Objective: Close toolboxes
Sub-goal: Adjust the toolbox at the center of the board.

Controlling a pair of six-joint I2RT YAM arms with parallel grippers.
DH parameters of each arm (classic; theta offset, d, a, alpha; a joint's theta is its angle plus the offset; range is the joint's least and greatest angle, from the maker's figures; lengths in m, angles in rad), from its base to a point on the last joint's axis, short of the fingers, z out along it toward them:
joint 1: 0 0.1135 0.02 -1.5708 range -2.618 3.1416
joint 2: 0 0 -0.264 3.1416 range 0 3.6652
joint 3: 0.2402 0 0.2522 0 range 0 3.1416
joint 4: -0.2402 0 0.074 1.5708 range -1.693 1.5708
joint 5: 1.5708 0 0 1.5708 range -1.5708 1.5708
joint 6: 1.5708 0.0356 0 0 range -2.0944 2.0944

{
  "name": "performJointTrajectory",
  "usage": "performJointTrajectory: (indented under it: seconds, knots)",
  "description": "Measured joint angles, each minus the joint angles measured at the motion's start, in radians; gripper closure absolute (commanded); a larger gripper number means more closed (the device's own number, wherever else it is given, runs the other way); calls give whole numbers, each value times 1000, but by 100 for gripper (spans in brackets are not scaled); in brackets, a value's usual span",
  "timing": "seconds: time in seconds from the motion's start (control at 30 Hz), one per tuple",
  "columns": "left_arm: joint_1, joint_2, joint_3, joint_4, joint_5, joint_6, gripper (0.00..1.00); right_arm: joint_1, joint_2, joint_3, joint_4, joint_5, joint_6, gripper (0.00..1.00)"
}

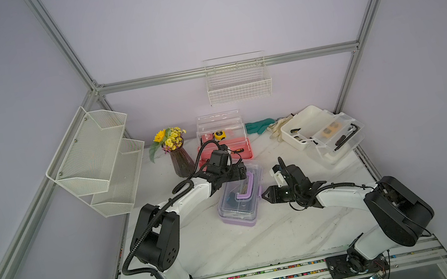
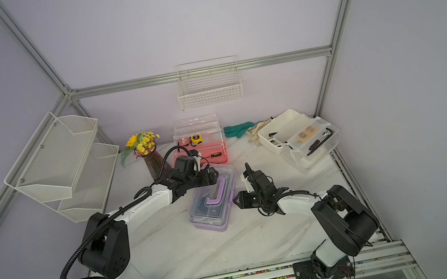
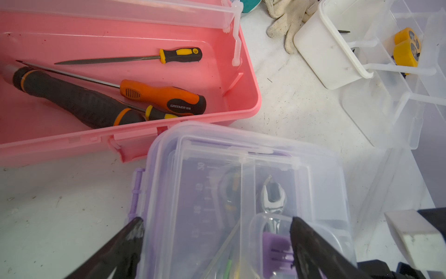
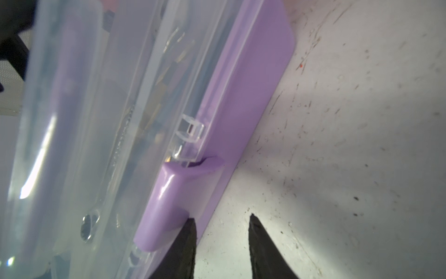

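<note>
Purple toolbox (image 1: pixel 238 210) on desk (image 1: pixel 265 241), lid down; right gripper (image 4: pixel 221 217) narrow, empty, at its latch (image 4: pixel 169 198); left gripper (image 3: pixel 215 223) wide above it. Pink toolbox (image 3: pixel 249 96) behind, white toolbox (image 1: pixel 304 118) far right of it: lids up, both yet to close

You see the purple toolbox (image 1: pixel 241 205) at the centre of the table (image 1: pixel 235 247), its clear lid down and its purple handle (image 1: pixel 245 187) folded flat on top. Just beside it at 12 o'clock, the pink toolbox (image 1: pixel 244 151) stands open, lid upright, with screwdrivers (image 3: pixel 164 96) inside. At 2 o'clock, well apart, the white toolbox (image 1: pixel 304 119) lies open too.
</note>
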Motion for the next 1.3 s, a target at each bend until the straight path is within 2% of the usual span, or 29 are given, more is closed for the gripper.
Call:
performJointTrajectory:
  seconds: [0.3,0.37,0.53,0.7,0.97,1.3]
  knots:
    - [34,-14,0,-6,66,-1,4,21,-6,20,-53,17,-177,51]
    - [45,-21,0,-6,88,-10,1,24,-19,14,-42,24,-217,48]
    - [63,-29,0,-4,138,-37,0,25,-66,-51,77,27,-314,45]
    - [69,-29,-2,-3,155,-51,0,26,-75,-128,230,8,-409,45]
    - [75,-32,-31,7,167,-56,1,31,-74,-213,373,-9,-515,44]
    - [82,-32,-32,6,183,-59,4,52,59,-253,632,-29,-561,40]
